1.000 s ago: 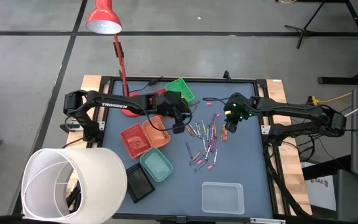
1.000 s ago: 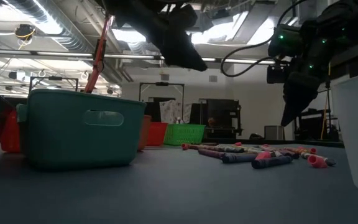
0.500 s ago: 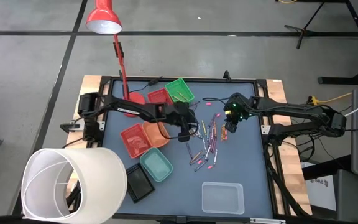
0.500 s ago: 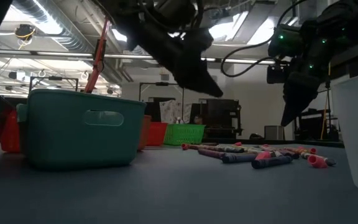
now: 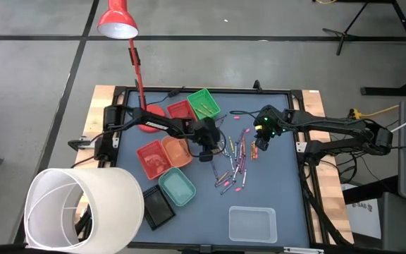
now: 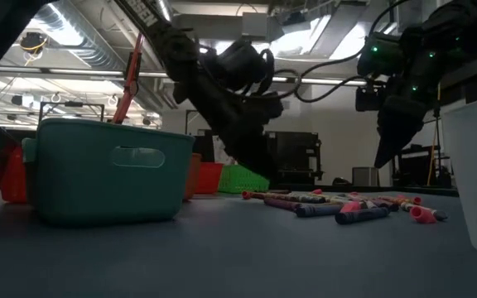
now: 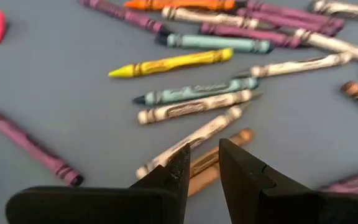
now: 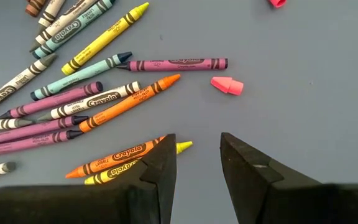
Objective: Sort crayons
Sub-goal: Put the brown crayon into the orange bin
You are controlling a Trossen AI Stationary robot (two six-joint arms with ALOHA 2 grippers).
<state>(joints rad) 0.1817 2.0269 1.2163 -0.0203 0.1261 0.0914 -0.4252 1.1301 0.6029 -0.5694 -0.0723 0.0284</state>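
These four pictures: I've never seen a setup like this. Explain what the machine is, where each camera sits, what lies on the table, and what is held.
It is a robot with two dark arms at a dark table. One camera looks down from above, one sits at table height, and one rides on each wrist. Thin wax crayons in mixed colours lie scattered mid-table, with small plastic trays beside them. The left gripper hangs low at the edge of the pile, fingers slightly apart. The right gripper hovers open above it. Neither holds anything.
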